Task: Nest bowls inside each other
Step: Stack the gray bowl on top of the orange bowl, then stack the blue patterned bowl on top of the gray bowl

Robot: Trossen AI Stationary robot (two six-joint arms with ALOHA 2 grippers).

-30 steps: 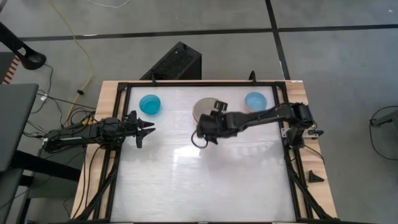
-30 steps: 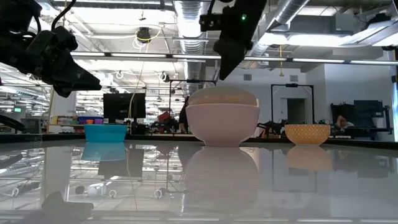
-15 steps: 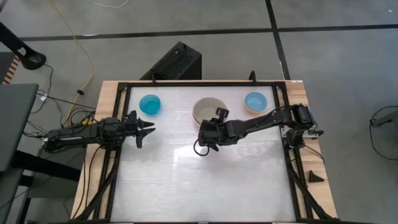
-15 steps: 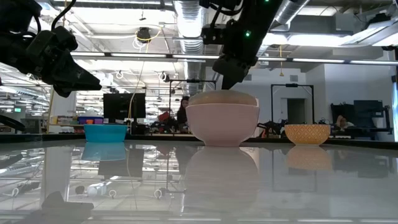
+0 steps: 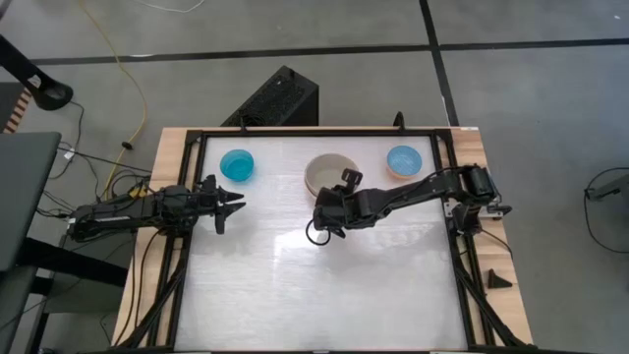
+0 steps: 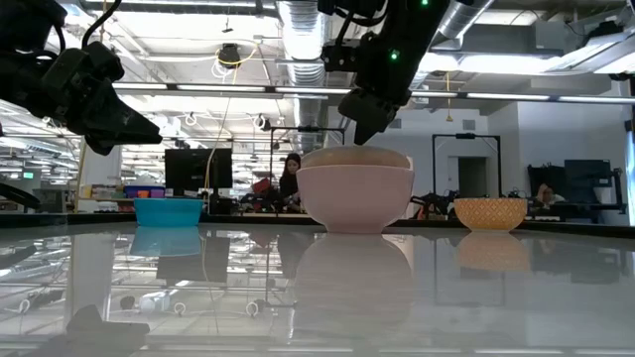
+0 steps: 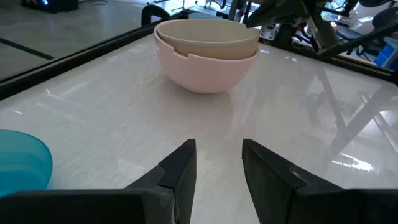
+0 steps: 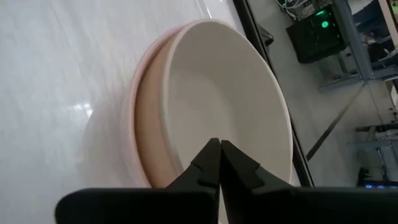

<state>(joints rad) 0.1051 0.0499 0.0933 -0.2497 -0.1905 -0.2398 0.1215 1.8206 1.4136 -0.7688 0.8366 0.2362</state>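
Two larger bowls stand stacked (image 5: 327,175) at the table's far middle. A beige bowl (image 7: 208,37) sits tilted inside a pale pink bowl (image 7: 202,71). My right gripper (image 8: 219,146) is shut and hangs just over the beige bowl's near rim, seen from the side in the low view (image 6: 359,134). A cyan-blue bowl (image 5: 237,164) rests on its base at the far left. At the far right a light blue bowl (image 5: 402,158) sits in an orange one (image 6: 489,212). My left gripper (image 5: 234,206) waits open at the left, near the cyan-blue bowl. My right gripper's shut fingertips (image 8: 211,155) come at the beige bowl slanting down from the table's right. They stand over its inner wall (image 8: 211,106), close by the near rim. I cannot tell whether they touch it.
A black frame rail (image 5: 447,172) runs round the white tabletop. A black box (image 5: 280,98) lies on the floor beyond the far edge. The near half of the table (image 5: 314,295) is bare.
My right gripper has come down toward the stacked bowls and drawn back a little toward the near edge, so the beige bowl's inside now shows from above. Its fingers have shut. The bowls and my left arm have kept still.
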